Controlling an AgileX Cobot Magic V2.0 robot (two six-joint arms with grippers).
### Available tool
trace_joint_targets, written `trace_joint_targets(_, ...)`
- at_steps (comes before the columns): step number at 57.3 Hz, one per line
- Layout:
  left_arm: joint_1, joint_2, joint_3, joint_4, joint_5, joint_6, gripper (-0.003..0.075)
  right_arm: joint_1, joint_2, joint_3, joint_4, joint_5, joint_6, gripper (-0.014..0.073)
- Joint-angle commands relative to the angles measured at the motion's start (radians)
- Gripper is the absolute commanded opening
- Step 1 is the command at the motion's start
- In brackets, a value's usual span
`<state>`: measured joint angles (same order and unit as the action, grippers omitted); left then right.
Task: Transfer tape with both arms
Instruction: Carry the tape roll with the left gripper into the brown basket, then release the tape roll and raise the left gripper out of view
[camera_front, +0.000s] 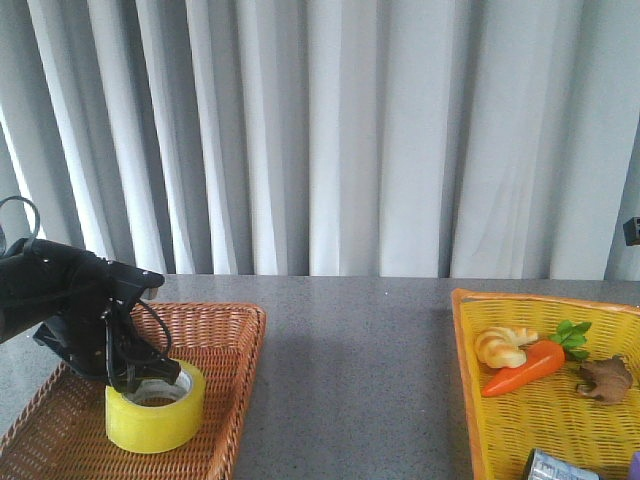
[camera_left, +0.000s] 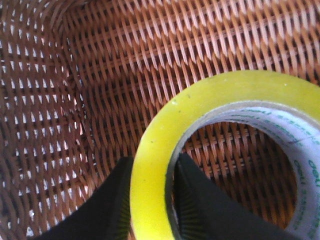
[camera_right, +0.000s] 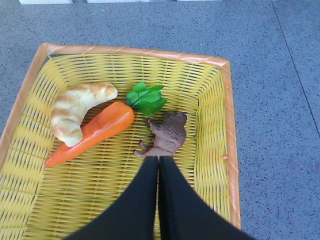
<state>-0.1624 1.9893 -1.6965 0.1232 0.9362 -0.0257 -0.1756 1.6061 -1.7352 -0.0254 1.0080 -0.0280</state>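
One claw (camera_left: 152, 200), the left, pinches the tape (camera_left: 220, 140) wall.

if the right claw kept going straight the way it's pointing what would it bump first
Most likely the brown animal figure: the shut right claw points at it, its fingertips close to the figure's lower edge in the yellow basket. Depth is unclear, so it might instead reach the basket floor just in front.

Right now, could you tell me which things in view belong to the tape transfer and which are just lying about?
Job: tape, left gripper clamping its wall, right gripper, brown basket.
Lying about: croissant, carrot, animal figure, yellow basket.
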Motion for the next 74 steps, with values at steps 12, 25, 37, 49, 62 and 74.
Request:
trace_joint_targets(12, 0.002, -0.037, -0.026, 0.003, -0.069, -0.040, 0.0118, -0.006, -0.040, -0.025, -0.003, -0.048, -0.001, -0.0008)
trace_joint_targets(25, 0.002, -0.026, -0.026, 0.002, -0.032, -0.039, 0.0363, -0.006, -0.040, -0.025, -0.003, -0.048, -0.001, -0.0008)
trace_joint_targets(37, 0.000, -0.043, -0.059, -0.003, -0.007, -0.039, 0.0542, -0.006, -0.040, -0.025, -0.003, -0.048, -0.001, -0.0008)
trace_joint_targets(49, 0.000, -0.130, -0.193, -0.094, 0.032, -0.004, 0.0505, -0.006, -0.040, -0.025, -0.003, -0.046, -0.001, -0.0008)
trace_joint_targets(62, 0.000, -0.281, -0.300, -0.155, 0.037, 0.026, 0.0372, -0.006, -0.040, -0.025, -0.003, -0.046, -0.001, -0.0008)
trace_joint_targets(74, 0.000, -0.395, -0.298, -0.155, 0.022, 0.026, 0.0116, -0.006, -0.040, -0.025, -0.003, -0.046, -0.001, -0.0008)
